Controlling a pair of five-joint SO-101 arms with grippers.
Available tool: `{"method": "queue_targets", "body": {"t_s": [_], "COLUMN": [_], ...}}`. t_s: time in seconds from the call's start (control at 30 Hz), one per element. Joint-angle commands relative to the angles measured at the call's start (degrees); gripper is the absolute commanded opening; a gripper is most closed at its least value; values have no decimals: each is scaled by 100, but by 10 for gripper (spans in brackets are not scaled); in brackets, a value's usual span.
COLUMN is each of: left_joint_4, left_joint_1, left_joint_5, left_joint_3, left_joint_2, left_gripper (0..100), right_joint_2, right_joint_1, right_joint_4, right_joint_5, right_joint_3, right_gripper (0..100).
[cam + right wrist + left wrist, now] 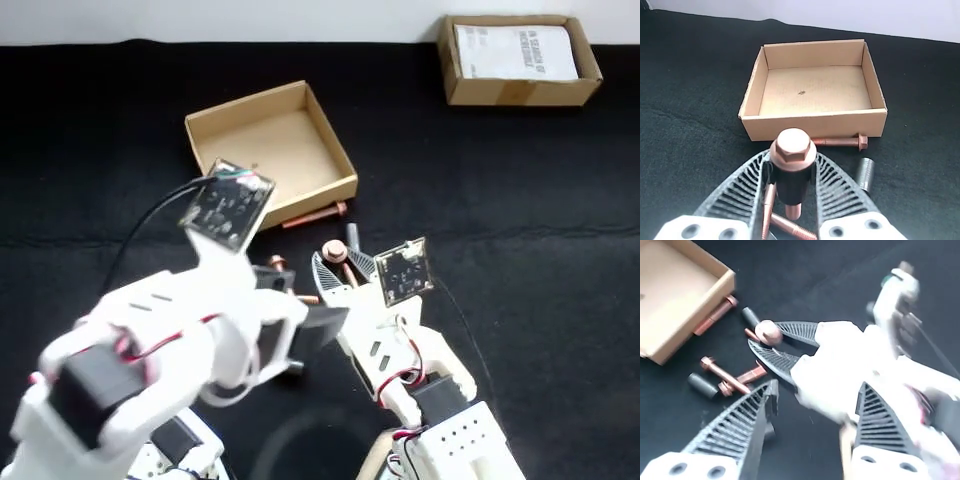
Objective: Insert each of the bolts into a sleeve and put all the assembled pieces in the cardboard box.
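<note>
Found the left gripper (818, 387) farthest left over the black table (560, 300), fingers spread wide, nothing between them. Saw the cardboard box (270, 150) beyond it, open side up, brown floor showing. Noted a long bolt (315, 215) lying along the box's near wall, touching it or very nearly; could not settle which from these angles. Picked out two crossed bolts (722, 374) on the table near the left gripper's fingertip, with a dark sleeve (702, 385) just beside them. Further right, found the right gripper (791, 167) closed on a black sleeve (789, 189), short of the box. Saw a copper bolt (792, 146) standing upright through that sleeve, hexagonal head above the fingers and threaded tip poking out underneath. Noted a grey sleeve (866, 173) lying loose just right of that gripper, near the long bolt's head. Spotted, far right at the table's back edge, a second box (520, 88) with a printed sheet (515, 50) lying in it.
</note>
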Motion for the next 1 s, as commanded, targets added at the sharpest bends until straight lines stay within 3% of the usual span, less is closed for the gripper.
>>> {"method": "queue_targets", "body": {"t_s": [0.0,0.1,0.3,0.5,0.77,0.87,0.97], "left_joint_4": [519,501,-44,-1662,-4176,-4536,-4519], "left_joint_1": [-180,-901,-2422,-3855,-5464,-5789,-6141], "left_joint_5": [-88,-97,-97,-97,-97,-88,-44], "left_joint_3": [-796,-840,4,1851,5051,5947,6053], "left_joint_2": [13,-119,-681,-1736,-3952,-4716,-4602], "left_gripper": [139,2,34,34,34,34,34], "right_joint_2": [-92,-84,374,2431,5648,6642,7556], "right_joint_1": [92,189,198,303,277,277,277], "right_joint_4": [-4,330,1895,2642,3002,2985,2976], "right_joint_5": [53,18,-387,-360,1486,2514,3525], "right_joint_3": [-479,-673,-2202,-4400,-7160,-7987,-8796], "right_gripper": [8,8,8,8,8,8,8]}}
